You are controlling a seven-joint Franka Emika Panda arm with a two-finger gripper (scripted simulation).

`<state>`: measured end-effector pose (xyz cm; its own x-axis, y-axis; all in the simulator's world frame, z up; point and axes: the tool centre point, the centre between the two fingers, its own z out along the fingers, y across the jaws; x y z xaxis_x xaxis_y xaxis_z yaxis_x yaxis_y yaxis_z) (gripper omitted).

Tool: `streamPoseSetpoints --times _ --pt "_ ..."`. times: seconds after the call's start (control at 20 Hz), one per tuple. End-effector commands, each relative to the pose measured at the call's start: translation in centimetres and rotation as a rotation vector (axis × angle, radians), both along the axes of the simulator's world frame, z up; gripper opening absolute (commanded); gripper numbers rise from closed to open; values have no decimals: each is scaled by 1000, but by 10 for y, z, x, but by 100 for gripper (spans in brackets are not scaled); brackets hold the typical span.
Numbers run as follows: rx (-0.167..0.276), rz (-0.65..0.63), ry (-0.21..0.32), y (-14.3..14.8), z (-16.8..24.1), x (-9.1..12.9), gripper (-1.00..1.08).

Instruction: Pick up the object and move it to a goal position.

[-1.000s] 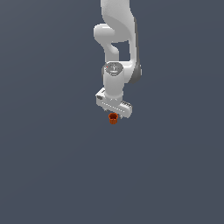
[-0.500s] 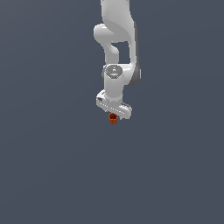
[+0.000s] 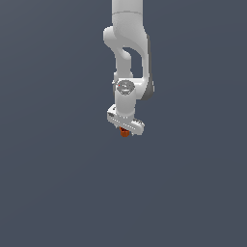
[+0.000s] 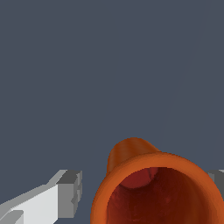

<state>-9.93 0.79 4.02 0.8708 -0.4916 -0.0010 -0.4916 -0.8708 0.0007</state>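
The object [image 4: 157,192], a small orange-red cup with a flared mouth, sits directly between the jaws, its open end turned up toward the wrist camera so that its darker inside shows. In the exterior view the same cup [image 3: 125,132] peeks out just beneath the gripper [image 3: 125,131], far smaller than the white hand above it. One grey-tipped finger [image 4: 70,192] stands just beside the cup's rim with a thin gap showing, and only a sliver of the other appears at the opposite side of the rim. The jaws are still wide open around the cup, not yet closed on it.

The arm [image 3: 128,43] hangs nearly straight down, with the hand slightly tilted, which suits a top-down grasp on an upright cup. Taking it across the body, below the wider mouth, would keep it from slipping downward.

Beyond the jaws there is only flat, dark blue-grey background; no goal marker is visible, and the cup is not yet lifted.
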Motion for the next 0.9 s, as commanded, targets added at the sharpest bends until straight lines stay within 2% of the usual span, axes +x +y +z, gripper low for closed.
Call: streamPoseSetpoints --times 0.0,0.05,0.85 --pt "0 0 -1 0 -2 1 100" --pt "0 0 -1 0 -2 1 -100" --pt "0 0 -2 -1 7 5 -100"
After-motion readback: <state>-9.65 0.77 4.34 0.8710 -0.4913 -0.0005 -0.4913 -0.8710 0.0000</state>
